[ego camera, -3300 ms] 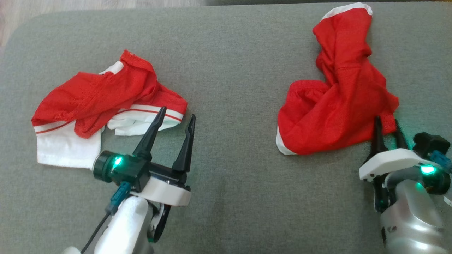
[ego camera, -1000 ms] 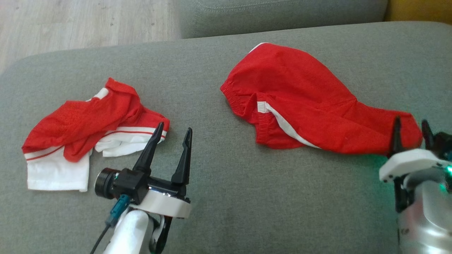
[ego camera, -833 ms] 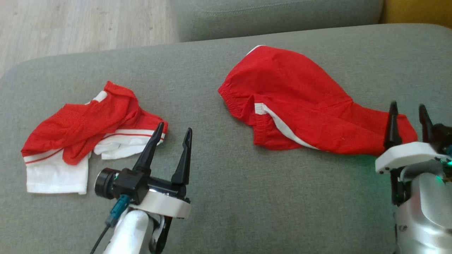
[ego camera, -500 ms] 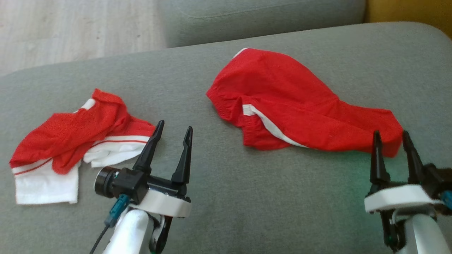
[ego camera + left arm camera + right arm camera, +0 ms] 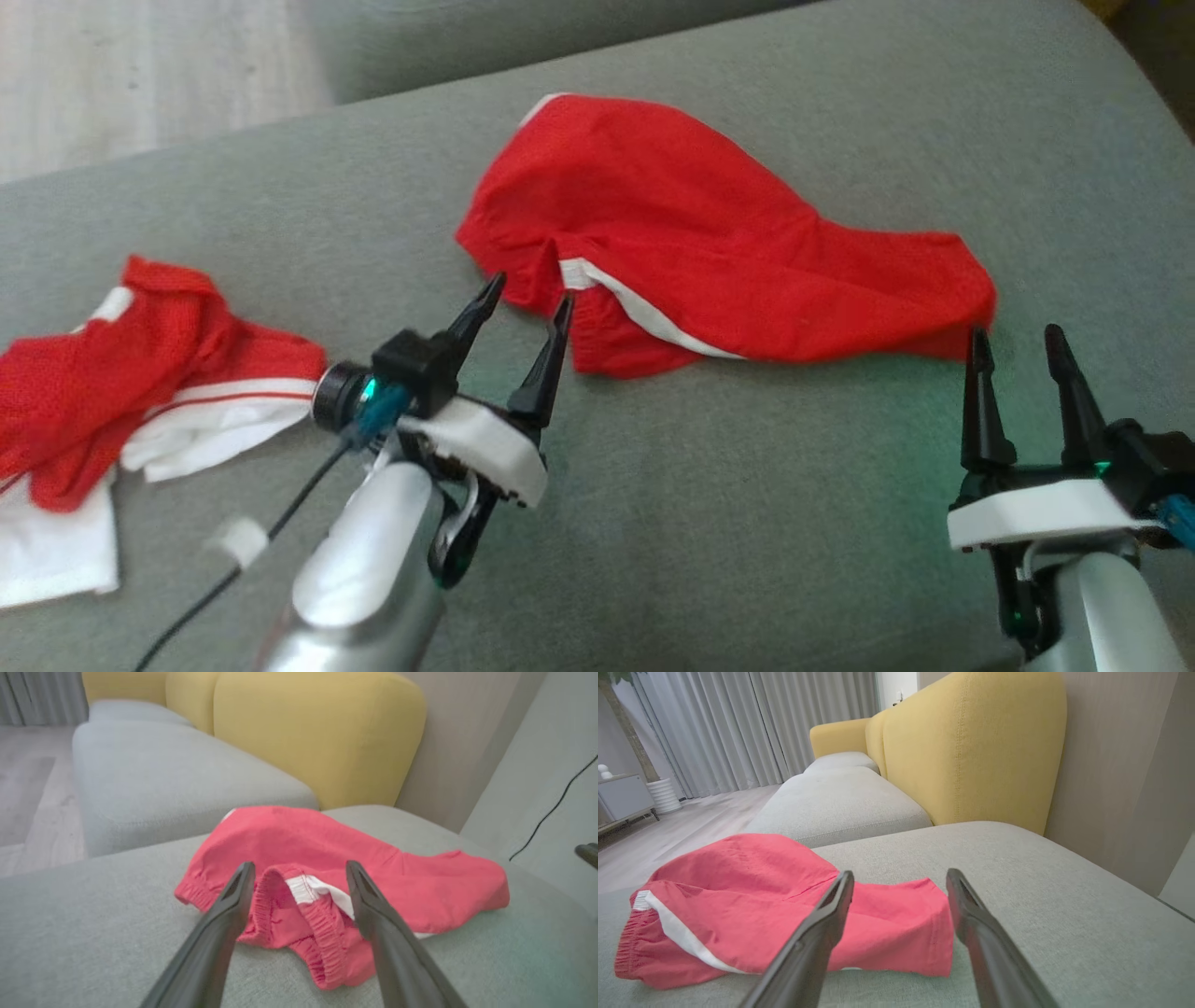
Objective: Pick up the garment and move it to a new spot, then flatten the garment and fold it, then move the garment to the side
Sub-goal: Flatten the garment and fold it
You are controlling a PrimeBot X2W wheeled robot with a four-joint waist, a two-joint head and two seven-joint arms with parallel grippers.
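Shorts (image 5: 709,243) lie on the grey sofa (image 5: 747,523). Left gripper (image 5: 529,289) and right gripper (image 5: 1016,334) stand wide open, empty.

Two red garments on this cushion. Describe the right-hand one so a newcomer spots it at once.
On the grey cushion, look just beyond the tips of the left gripper and the right gripper. The shorts lie spread there, elastic waistband by the left gripper's fingertips. Unlike the crumpled red-and-white garment at far left, they are nearly all red with one thin white stripe.
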